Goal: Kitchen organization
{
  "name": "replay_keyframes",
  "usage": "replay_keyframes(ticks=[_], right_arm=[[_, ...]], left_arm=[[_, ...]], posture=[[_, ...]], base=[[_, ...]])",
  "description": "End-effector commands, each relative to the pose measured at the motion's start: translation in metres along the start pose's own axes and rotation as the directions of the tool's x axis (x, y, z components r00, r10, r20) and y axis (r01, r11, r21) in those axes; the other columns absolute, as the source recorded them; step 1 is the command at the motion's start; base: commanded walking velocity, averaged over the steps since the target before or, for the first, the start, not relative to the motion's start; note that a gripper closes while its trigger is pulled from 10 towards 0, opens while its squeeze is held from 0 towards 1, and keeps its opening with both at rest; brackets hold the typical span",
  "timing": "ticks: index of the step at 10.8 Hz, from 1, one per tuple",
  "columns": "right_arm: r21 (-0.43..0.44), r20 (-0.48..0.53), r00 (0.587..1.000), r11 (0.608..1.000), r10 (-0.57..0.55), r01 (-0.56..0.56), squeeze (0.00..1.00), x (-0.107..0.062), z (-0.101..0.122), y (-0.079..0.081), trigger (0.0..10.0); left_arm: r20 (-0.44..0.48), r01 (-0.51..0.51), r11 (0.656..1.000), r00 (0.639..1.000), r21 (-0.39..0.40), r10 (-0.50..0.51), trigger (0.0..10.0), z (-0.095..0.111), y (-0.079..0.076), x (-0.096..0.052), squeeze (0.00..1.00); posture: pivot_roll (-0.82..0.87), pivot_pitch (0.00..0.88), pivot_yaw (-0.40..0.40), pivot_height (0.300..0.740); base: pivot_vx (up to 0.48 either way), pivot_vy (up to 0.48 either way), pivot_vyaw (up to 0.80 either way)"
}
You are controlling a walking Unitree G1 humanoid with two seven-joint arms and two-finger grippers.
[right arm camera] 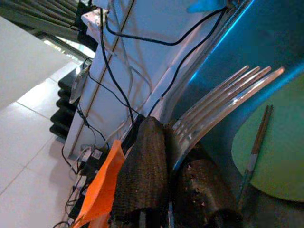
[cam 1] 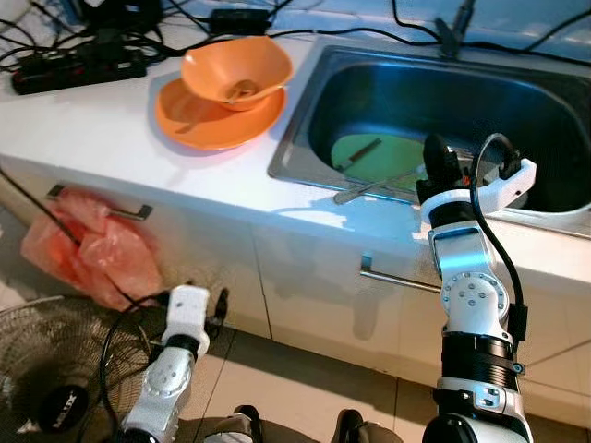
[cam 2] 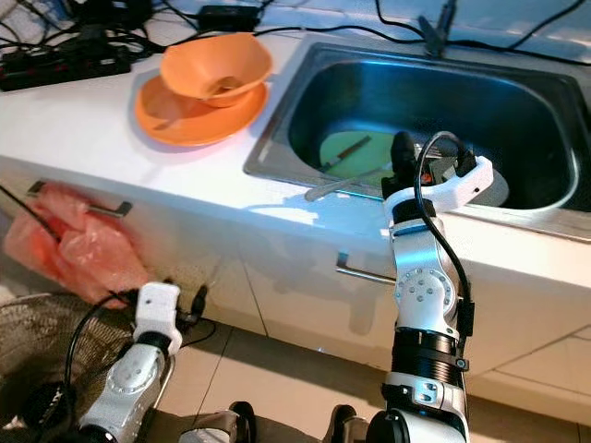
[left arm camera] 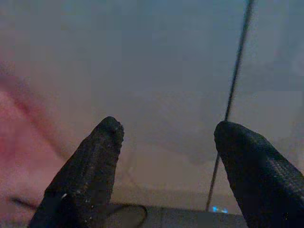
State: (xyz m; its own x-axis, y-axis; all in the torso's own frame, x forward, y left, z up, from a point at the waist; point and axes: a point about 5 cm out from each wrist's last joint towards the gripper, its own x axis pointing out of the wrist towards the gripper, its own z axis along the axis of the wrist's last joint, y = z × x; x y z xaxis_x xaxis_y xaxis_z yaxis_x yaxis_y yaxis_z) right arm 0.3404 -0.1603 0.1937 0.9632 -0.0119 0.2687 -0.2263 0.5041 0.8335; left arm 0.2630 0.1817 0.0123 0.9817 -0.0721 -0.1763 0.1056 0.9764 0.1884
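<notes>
I take the sink (cam 1: 305, 111) as my landmark, sunk into the white table (cam 1: 102, 120) on its right half. Inside the basin lies a green plate (cam 1: 369, 152) with a chopstick-like stick across it. A long metal utensil (cam 1: 369, 187) reaches across the sink's near rim, its end over the table top just past the rim; it is the fork I am holding. To the sink's left stands an orange bowl (cam 1: 235, 69) tilted on an orange plate (cam 1: 212, 115), and beyond those a tangle of black cables (cam 1: 83, 55) runs along the back.

My right tool (cam 1: 443, 171) is up at the sink's near rim, over the basin. In the right wrist view its fingers (right arm camera: 145, 171) are pressed together on a fork (right arm camera: 223, 102), tines pointing away past the fingertips toward the sink's far wall.

My left tool (left arm camera: 164, 142) hangs low in front of the cabinet below the sink's left, fingers spread and holding nothing, beside a pink plastic bag (cam 1: 88, 245) on a drawer handle.

As I judge it, the step is carrying the fork out of the sink. The grip sits close to the tines, so the handle's weight may swing it; I would lift slowly, keep the wrist level, clear the rim before turning toward the orange dishes, and lower it gently before letting go.
</notes>
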Motion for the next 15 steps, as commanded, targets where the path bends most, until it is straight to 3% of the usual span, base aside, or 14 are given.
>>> replay_keyframes(ticks=[1,6,11,15], right_arm=[[0.001,-0.008,0.999,0.999,-0.041,0.041,0.0,-0.003,-0.001,-0.009,10.0],[0.0,-0.01,0.999,0.999,-0.039,0.039,0.0,-0.002,-0.001,-0.008,10.0],[-0.001,-0.012,0.999,0.999,-0.038,0.038,0.0,-0.001,-0.002,-0.009,10.0],[-0.001,-0.01,0.999,0.999,-0.039,0.038,0.0,-0.001,-0.002,-0.009,10.0]], left_arm=[[0.016,-0.007,1.0,1.0,0.027,0.006,10.0,0.002,0.003,0.0,0.0],[0.061,-0.007,1.0,0.998,0.016,0.006,10.0,0.007,-0.004,0.001,0.0],[0.122,-0.022,0.999,0.992,0.025,0.019,10.0,0.021,0.0,0.007,0.0],[0.122,-0.015,1.0,0.992,0.028,0.011,10.0,0.022,-0.003,0.008,0.0]], posture=[[0.1,0.214,0.051,0.74],[0.1,0.22,0.049,0.74],[0.11,0.219,0.048,0.74],[0.1,0.214,0.05,0.74]], base=[[0.0,0.0,0.0],[0.0,0.0,0.0],[0.0,0.0,0.0],[0.0,0.0,0.0]])
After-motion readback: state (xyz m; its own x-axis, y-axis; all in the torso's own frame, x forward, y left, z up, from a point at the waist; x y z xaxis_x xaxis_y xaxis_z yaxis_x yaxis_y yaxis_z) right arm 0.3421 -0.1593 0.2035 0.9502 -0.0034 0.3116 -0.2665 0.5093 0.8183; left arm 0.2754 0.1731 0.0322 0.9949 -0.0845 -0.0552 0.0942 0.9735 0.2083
